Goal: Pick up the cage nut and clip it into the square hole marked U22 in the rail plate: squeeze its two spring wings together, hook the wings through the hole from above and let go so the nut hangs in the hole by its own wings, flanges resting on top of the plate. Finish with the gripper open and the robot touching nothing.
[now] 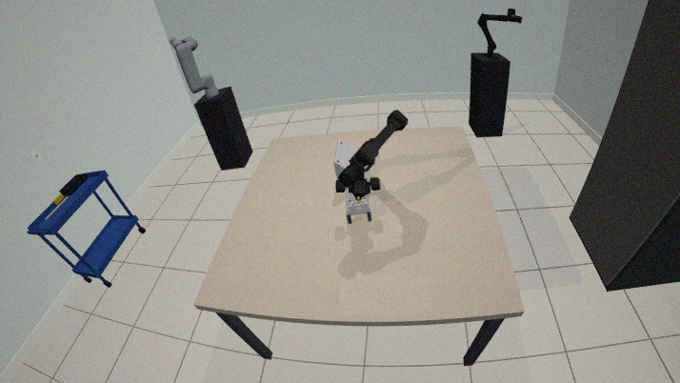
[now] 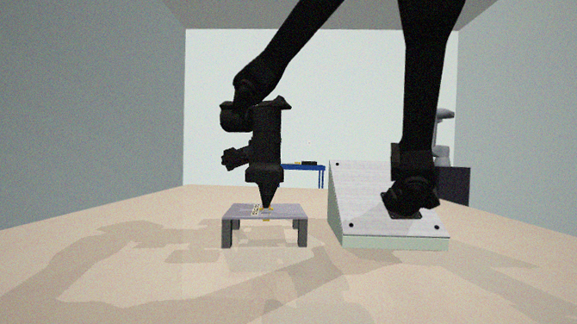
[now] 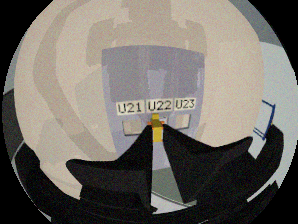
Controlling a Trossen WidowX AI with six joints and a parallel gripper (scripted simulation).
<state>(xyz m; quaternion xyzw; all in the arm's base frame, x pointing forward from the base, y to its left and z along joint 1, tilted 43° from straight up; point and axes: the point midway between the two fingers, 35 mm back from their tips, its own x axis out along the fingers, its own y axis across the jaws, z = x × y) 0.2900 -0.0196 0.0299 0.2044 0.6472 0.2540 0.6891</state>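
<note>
So, the small yellow cage nut with orange bits is pinched between the tapered black fingers of the black arm, which are closed down on it pretty narrowly. The gripper end is pointed straight down over the grey-lilac rectangular rail plate, and the nut is placed right at the middle opening, just by the black-on-white U22 label. A bit of yellow can be spotted below the plate's edge in the exterior view, so the lower part is poked through the hole. Whether both wings are hooked can't be told.

The openings by the white U21 label and the white U23 label are seen either side of the nut. The plate is held up by short dark grey legs on the pale wood-look counter. The arm's base is mounted on a pale sloped block with a whitish top, set near the plate, not touching it.
</note>
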